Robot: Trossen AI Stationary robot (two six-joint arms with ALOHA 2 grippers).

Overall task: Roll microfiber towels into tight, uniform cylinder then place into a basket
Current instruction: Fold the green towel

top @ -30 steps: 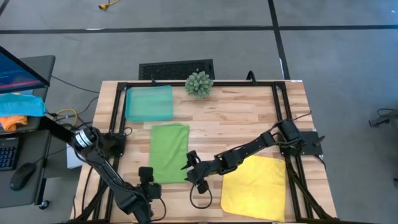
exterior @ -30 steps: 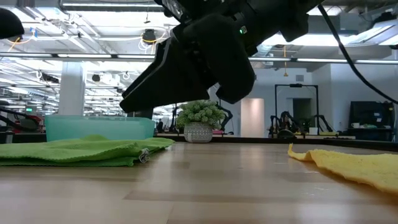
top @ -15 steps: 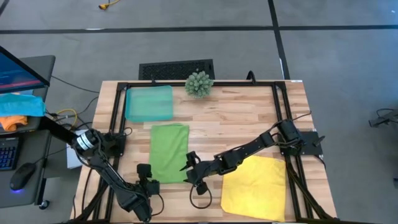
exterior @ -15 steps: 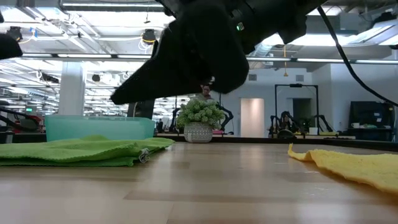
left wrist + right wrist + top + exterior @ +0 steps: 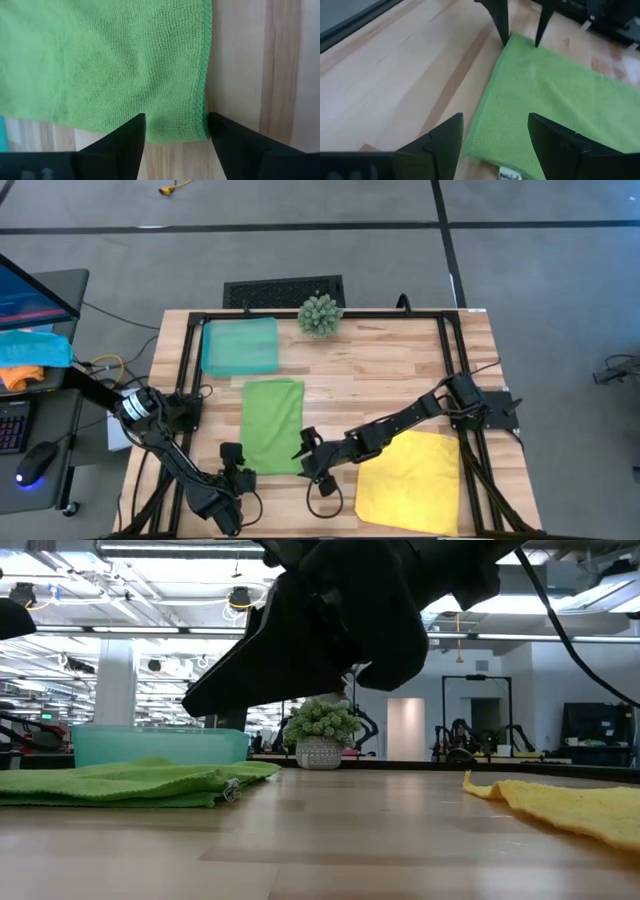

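The leaf green towel (image 5: 272, 425) lies flat and folded on the table, with the teal basket (image 5: 240, 345) beyond its far end. The yellow towel (image 5: 410, 480) lies flat at the near right. My left gripper (image 5: 236, 456) is open, pointing down, at the green towel's near-left corner (image 5: 200, 131); its tips also show in the right wrist view (image 5: 521, 42). My right gripper (image 5: 304, 450) is open and hovers above the towel's near-right corner, where a small tag (image 5: 507, 172) shows. It fills the top of the low view (image 5: 330, 630). My left gripper's fingertips (image 5: 505, 37) stand at the green towel's near-left corner, one at the edge and one over the cloth, coming from above. I cannot tell whether they touch it.
A spiky green ball plant in a pot (image 5: 320, 313) stands at the table's far edge. A black frame rail (image 5: 190, 395) runs along the table's sides. Bare wood (image 5: 380, 370) lies between the green towel and the yellow towel.
My left gripper has gone down a little at the green towel's near-left corner. My right gripper has shifted only slightly above the near-right corner. The towels lie as before.
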